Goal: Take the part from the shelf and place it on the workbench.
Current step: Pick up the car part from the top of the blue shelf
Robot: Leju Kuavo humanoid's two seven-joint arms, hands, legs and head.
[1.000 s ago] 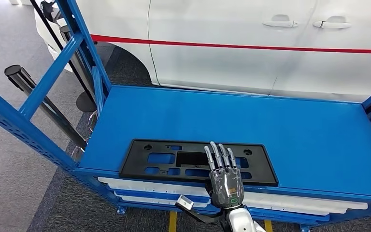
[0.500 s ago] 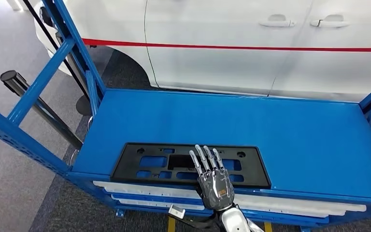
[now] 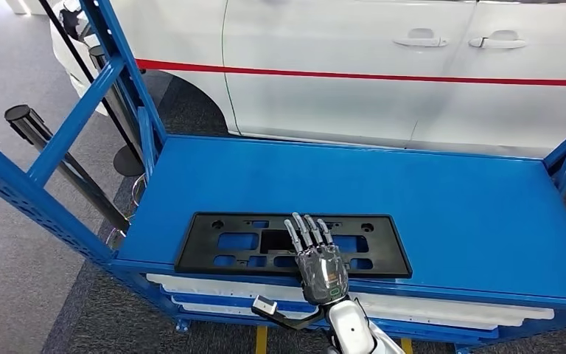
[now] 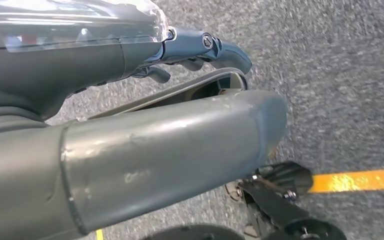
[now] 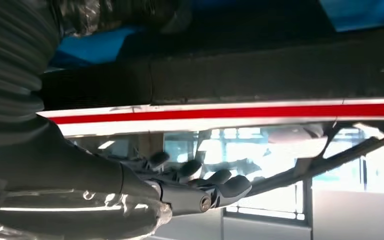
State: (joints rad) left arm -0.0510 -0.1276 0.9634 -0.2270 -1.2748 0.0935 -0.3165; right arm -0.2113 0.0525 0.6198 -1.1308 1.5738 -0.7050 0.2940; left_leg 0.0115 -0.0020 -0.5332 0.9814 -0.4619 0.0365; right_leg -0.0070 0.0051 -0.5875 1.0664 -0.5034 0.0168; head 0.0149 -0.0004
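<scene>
early days on this one: the black plastic frame [image 3: 292, 246] lies flat on the blue shelf [image 3: 427, 199], low and centre in the head view, its long near edge running along the shelf's front lip. it isn't lifted and it isn't carried. no workbench shows in these pictures, so by my reading the grasp is under way, and the lift, the carry and the set-down are all left to do.

going left to right across the head view: at the upper left the blue upright post [image 3: 121, 66] of the rack slants up out of frame, with a dark pole [image 3: 66, 166] leaning beside it over the grey floor. behind the shelf, across the top of the frame, stands a white car [image 3: 413, 74] with a red stripe [image 3: 383, 75] along its doors.

now the arm. the right hand [image 3: 317, 258] comes up from the bottom edge, just right of centre, back of the hand facing up, fingers [image 3: 306, 230] spread and stretched forward, lying over the frame's near edge and middle cut-outs. it has the frame's near edge between thumb and fingers. whether the palm actually touches the plastic i cannot tell. the right wrist view shows the fingers only lightly curled, with the car's stripe beyond them.

the left hand [image 4: 200, 47] hangs low over grey carpet in the left wrist view, near a yellow floor line [image 4: 360, 181]. it carries nothing, but whether its fingers are spread or curled in i cannot tell.
</scene>
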